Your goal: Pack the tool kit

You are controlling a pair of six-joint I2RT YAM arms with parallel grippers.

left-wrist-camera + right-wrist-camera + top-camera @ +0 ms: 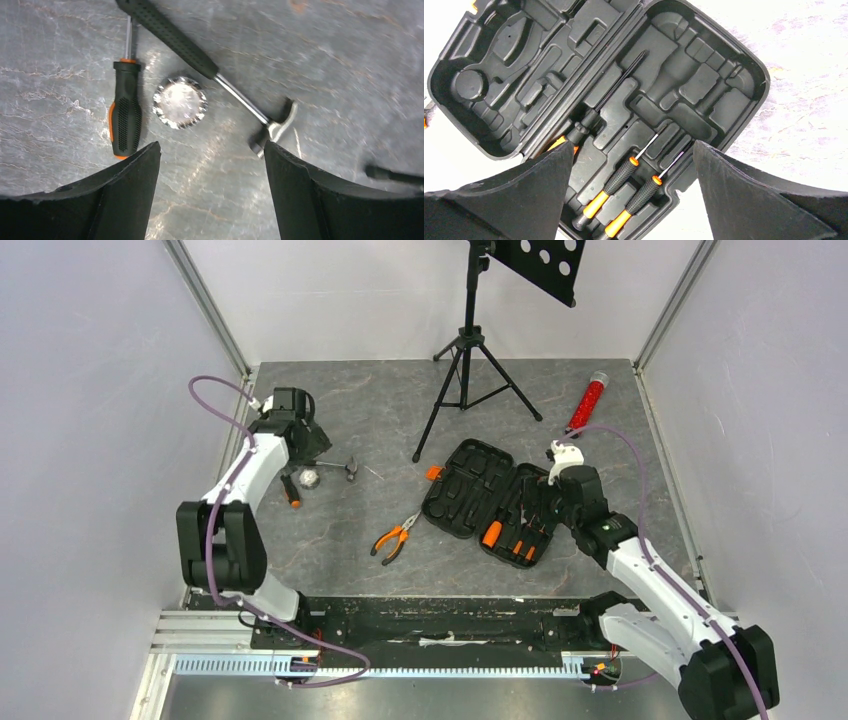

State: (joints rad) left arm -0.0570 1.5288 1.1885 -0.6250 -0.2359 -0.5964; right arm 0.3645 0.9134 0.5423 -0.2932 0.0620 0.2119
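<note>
On the grey counter (pixel 330 570): black plastic clamshell tool case (pixel 487 502) lies open (orange-and-black screwdrivers (pixel 621 176) seated inside).
Left fingers (pixel 127 195): wide apart, empty, above small black-handled hammer (pixel 200 59).
Right fingers (pixel 744 195): wide apart, empty, over case.

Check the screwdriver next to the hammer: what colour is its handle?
The screwdriver handle is black with orange trim, clearest in the left wrist view.

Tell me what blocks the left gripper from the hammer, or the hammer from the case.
Nothing visible. The left gripper hangs open above the hammer; a shiny round object lies beside its shaft, not on it. Toward the case, the pliers lie off the line, nearer the arms, the tripod foot beyond it.
</note>
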